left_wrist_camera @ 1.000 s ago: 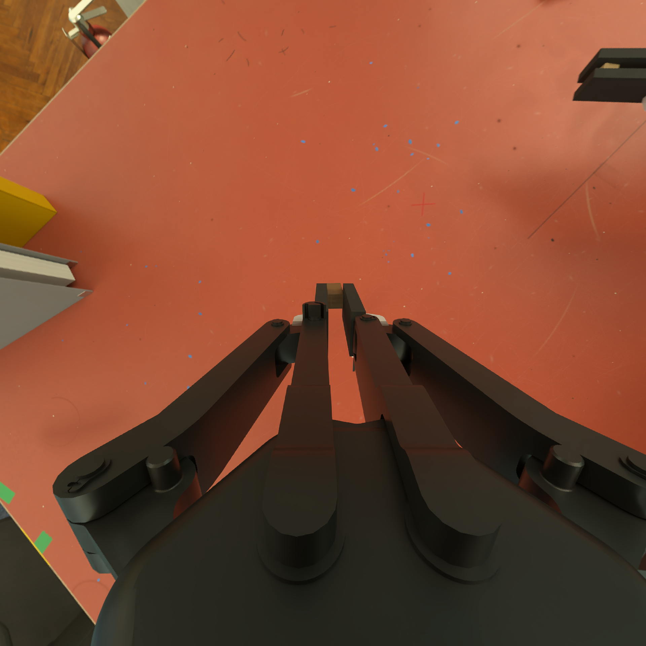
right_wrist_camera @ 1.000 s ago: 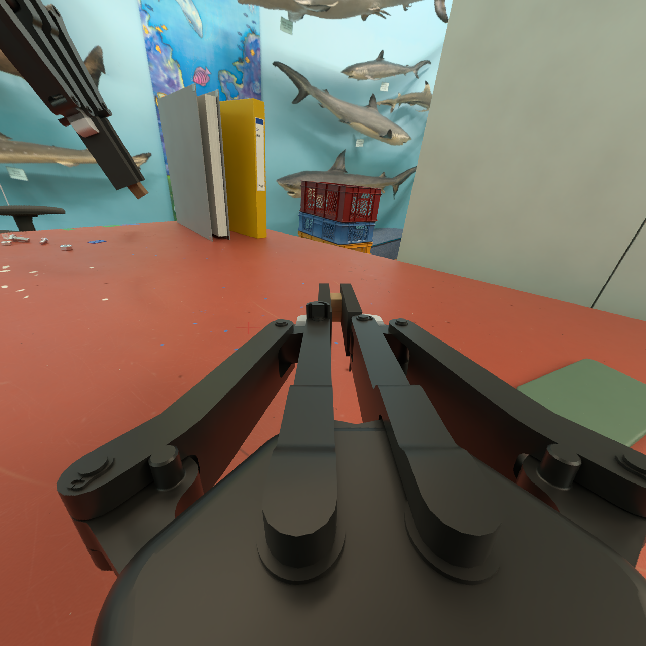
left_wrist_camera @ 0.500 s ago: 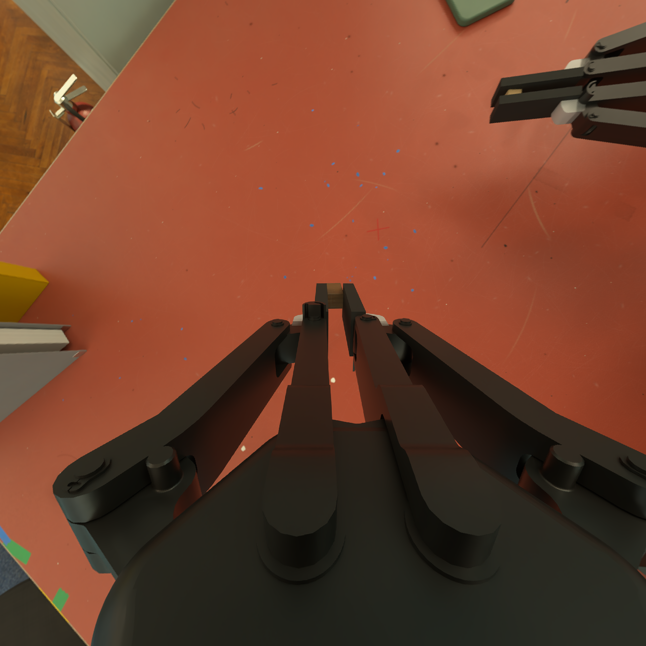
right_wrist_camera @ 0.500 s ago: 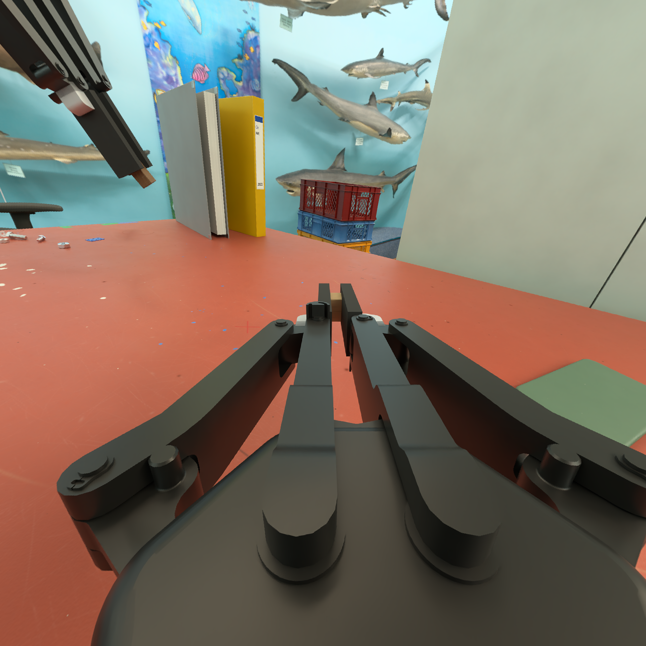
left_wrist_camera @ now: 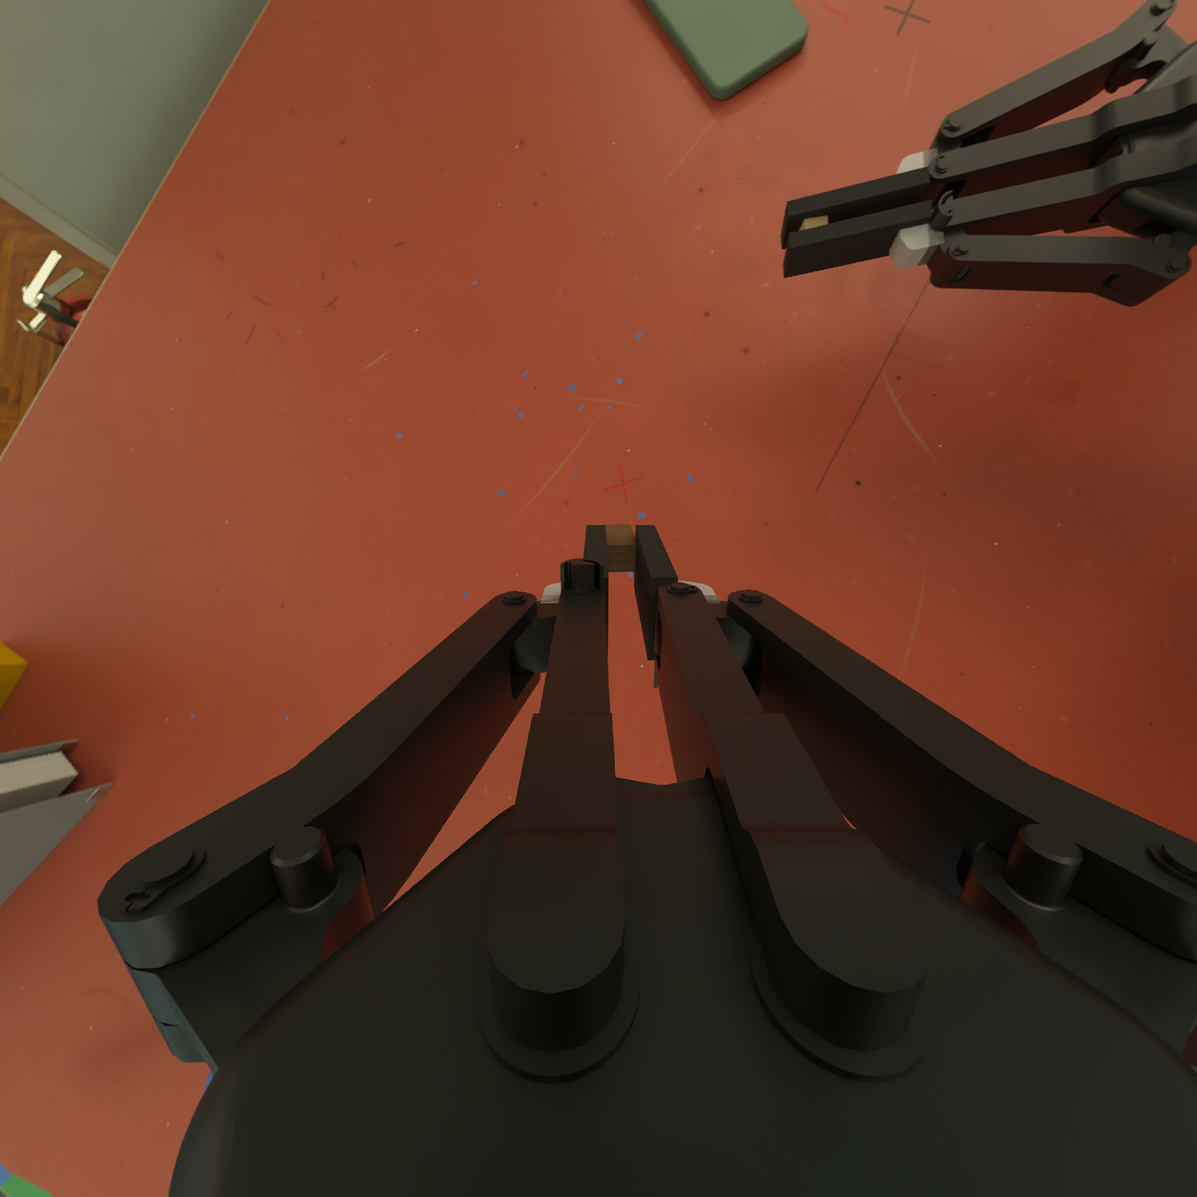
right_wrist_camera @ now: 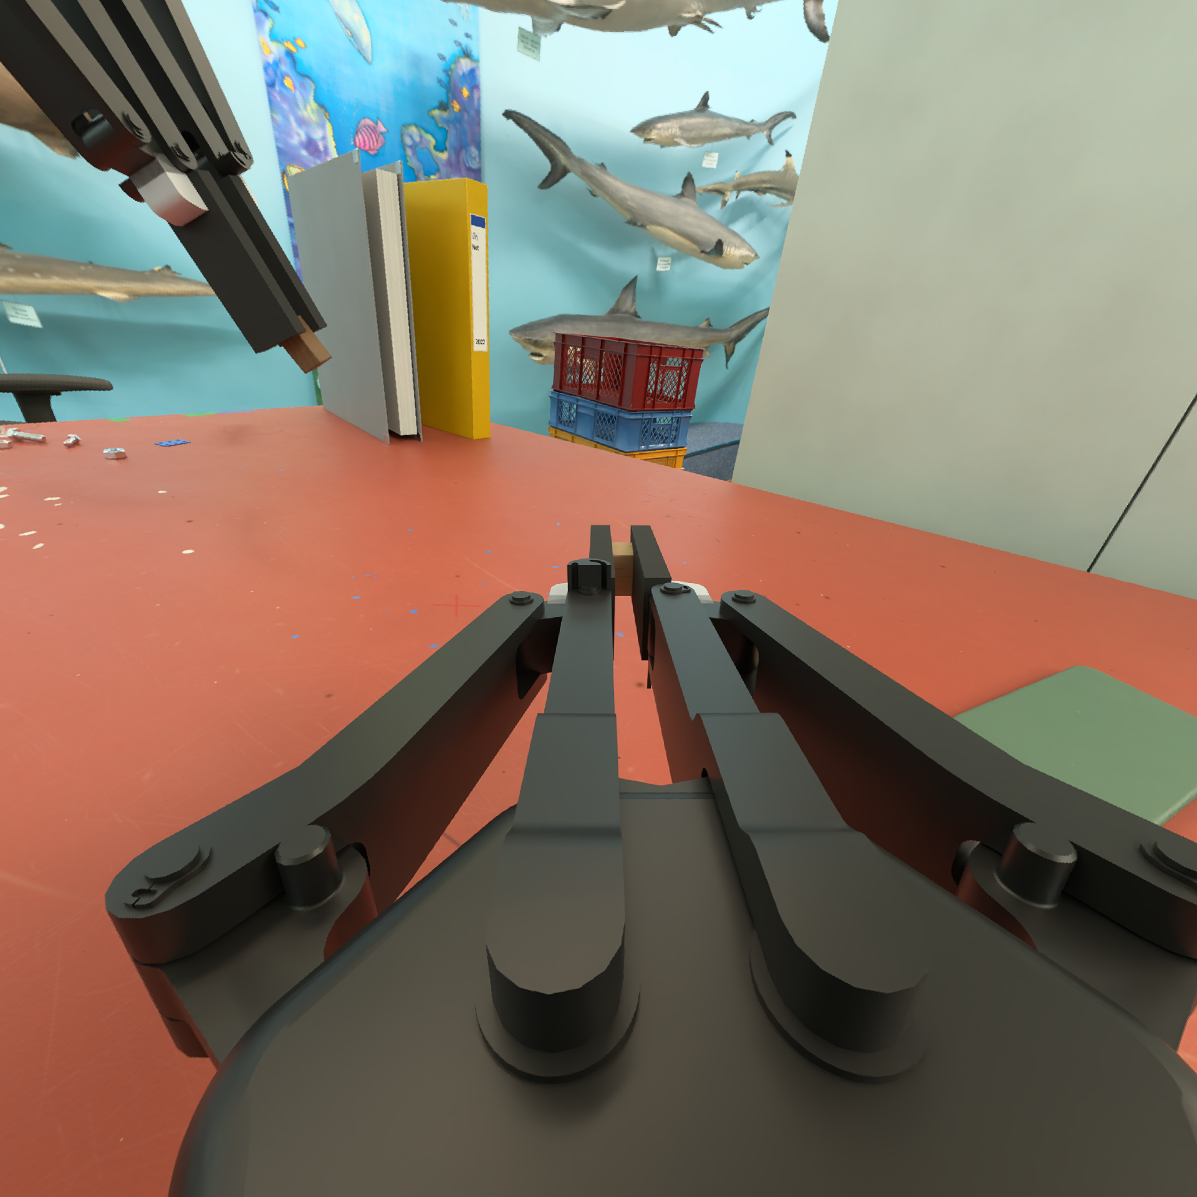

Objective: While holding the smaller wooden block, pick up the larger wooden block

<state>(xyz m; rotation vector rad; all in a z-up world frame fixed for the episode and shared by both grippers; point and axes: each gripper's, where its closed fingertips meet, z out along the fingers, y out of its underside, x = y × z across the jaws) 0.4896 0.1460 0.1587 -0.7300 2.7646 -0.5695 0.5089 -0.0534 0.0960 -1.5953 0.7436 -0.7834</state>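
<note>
My left gripper [left_wrist_camera: 620, 539] is shut on the darker, wider wooden block [left_wrist_camera: 620, 550] and holds it high above the red table [left_wrist_camera: 388, 324]. It also shows at the upper left of the right wrist view [right_wrist_camera: 291, 333], tilted down, with the brown block [right_wrist_camera: 311, 350] sticking out of its tip. My right gripper [right_wrist_camera: 620, 547] is shut on the smaller, pale wooden block [right_wrist_camera: 622, 565] and holds it level, a little above the table. In the left wrist view the right gripper [left_wrist_camera: 793, 239] is at the upper right with the pale block [left_wrist_camera: 813, 223] between its fingers.
A green pad [left_wrist_camera: 725, 39] lies near the table's far edge, at the right in the right wrist view [right_wrist_camera: 1094, 732]. A grey book [right_wrist_camera: 350, 298] and a yellow binder [right_wrist_camera: 447, 304] stand at the table's end. Loose bolts [right_wrist_camera: 71, 440] lie to the left. Stacked crates [right_wrist_camera: 625, 388] stand beyond the table.
My left gripper has swung with its block toward the right gripper, which now shows more fully in its view. The right gripper has stayed still. Both grips are unchanged.
</note>
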